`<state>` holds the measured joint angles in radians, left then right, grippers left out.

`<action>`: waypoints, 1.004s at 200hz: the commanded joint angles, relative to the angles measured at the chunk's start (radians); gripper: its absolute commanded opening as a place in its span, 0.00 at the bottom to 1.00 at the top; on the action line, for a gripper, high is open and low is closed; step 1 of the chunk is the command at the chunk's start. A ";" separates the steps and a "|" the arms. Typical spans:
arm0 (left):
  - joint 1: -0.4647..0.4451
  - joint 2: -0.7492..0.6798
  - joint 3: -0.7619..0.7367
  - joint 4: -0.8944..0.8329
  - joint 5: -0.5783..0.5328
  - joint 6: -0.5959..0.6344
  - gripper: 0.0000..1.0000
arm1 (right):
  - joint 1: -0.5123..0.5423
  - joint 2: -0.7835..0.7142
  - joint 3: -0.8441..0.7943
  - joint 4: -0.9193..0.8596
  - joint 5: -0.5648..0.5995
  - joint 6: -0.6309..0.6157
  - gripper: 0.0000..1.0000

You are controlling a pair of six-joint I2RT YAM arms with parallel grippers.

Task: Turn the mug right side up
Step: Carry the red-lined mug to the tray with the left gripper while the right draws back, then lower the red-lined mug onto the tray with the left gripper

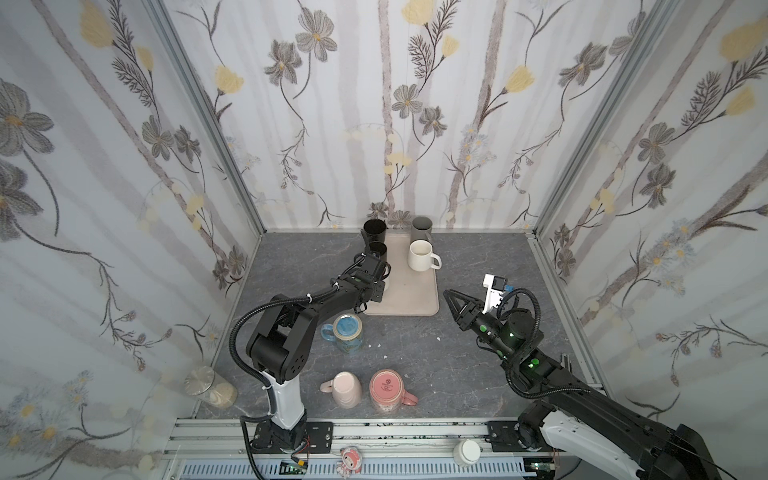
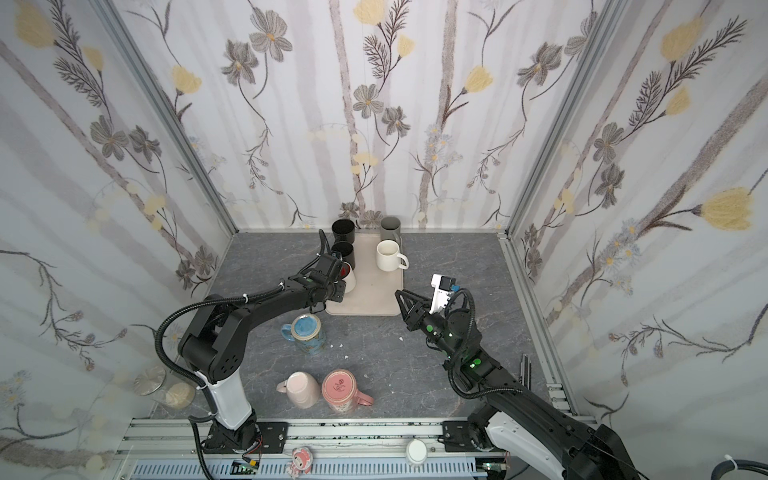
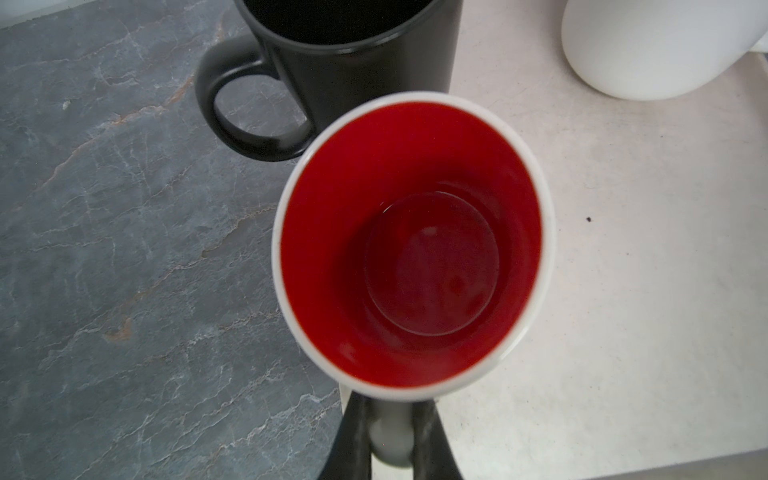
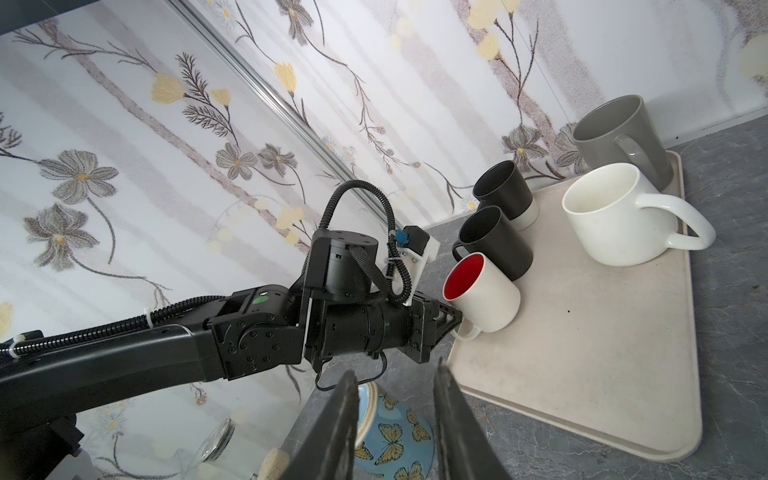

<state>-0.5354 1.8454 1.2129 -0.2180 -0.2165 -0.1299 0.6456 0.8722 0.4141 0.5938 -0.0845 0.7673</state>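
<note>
Both top views look steeply down from high above the front rail (image 1: pixel 395 430) onto the whole desk (image 1: pixel 457 365), while the left wrist view hangs close over the red-lined mug (image 3: pixel 411 245) on the tray (image 3: pixel 623 291), and the right wrist view looks from farther off across that same tray.

Red-lined white mug (image 3: pixel 415 249): glossy glazed ceramic. Black mug (image 3: pixel 374 66): matt finish. Beige tray (image 3: pixel 623 291): matt, faintly mottled. Tabletop (image 3: pixel 124 249): grey stone-look, veined, smooth, low sheen.
</note>
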 commanded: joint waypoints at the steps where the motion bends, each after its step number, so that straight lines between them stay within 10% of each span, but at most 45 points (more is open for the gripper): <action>1: 0.002 0.008 0.017 0.014 -0.016 0.014 0.00 | -0.003 0.001 -0.003 0.018 -0.017 0.012 0.32; 78: 0.002 0.006 0.001 0.005 -0.088 -0.012 0.37 | -0.006 0.010 -0.006 0.031 -0.025 0.018 0.33; 201: 0.048 0.042 0.044 -0.003 -0.203 -0.038 0.45 | -0.011 0.010 -0.008 0.031 -0.031 0.024 0.34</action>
<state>-0.4931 1.8740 1.2346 -0.2245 -0.3935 -0.1574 0.6373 0.8833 0.4091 0.5961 -0.1062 0.7841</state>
